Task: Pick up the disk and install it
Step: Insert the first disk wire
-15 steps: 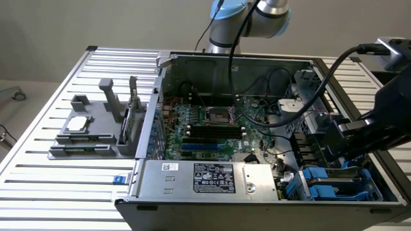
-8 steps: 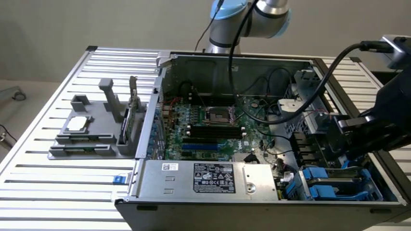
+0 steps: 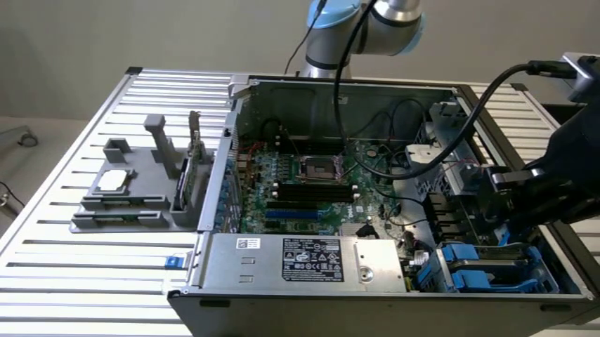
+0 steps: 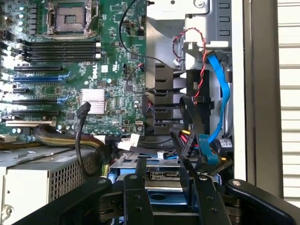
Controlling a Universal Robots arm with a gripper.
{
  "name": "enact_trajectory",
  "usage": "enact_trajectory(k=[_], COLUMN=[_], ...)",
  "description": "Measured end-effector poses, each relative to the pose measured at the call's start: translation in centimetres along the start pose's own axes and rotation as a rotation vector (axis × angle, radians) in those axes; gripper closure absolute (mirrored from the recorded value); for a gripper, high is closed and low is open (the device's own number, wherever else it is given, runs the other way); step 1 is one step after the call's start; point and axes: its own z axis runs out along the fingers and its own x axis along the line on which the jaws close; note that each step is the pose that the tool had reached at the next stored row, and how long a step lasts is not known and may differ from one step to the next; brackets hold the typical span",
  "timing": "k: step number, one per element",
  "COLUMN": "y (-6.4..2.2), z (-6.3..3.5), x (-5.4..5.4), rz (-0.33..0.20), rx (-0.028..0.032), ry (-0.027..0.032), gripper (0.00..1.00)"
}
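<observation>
While the gripper (image 3: 513, 233) hangs over the case's (image 3: 281, 309) corner at the exterior view's lower right, its two fingers (image 4: 137, 197) stand apart. They sit one to each side of the disk's (image 4: 165, 177) connector edge in the wrist view. Whether they touch the disk cannot be told.

**Disk.** It stands on edge in the drive bay (image 3: 549, 270) at that corner, with its blue carrier (image 3: 483, 270) showing at its edges. It is just beside the power supply (image 3: 300, 256), on the exterior view's right of it.

**Case.** It lies open on a slatted table (image 3: 94, 281). Inside it, the green board (image 3: 300, 182) lies flat, and the bare socket (image 3: 312, 167) sits near the board's middle, with dark memory slots (image 3: 314, 189) just beside it.

**Cables.** Black leads cross from the board toward the bay. A blue ribbon (image 4: 220, 93) and a red-and-black twisted pair (image 4: 202, 70) run along the grey metal wall near the bay.

**Arm.** Its blue-capped joint (image 3: 333, 14) rises behind the case's far wall.

**Fixture.** A grey fixture (image 3: 122, 203) rests on the table at the exterior view's left, well apart from the gripper. A small silver chip (image 3: 114, 180) lies on it.
</observation>
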Motion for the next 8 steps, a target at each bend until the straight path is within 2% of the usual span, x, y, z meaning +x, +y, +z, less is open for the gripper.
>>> enact_trajectory(k=[4, 8], y=[-0.17, -0.31], z=[0.42, 0.58], x=[-0.04, -0.07], rz=[0.022, 0.048], rx=[-0.0012, -0.0024], ry=[-0.0082, -0.0127], gripper=[0.58, 0.58])
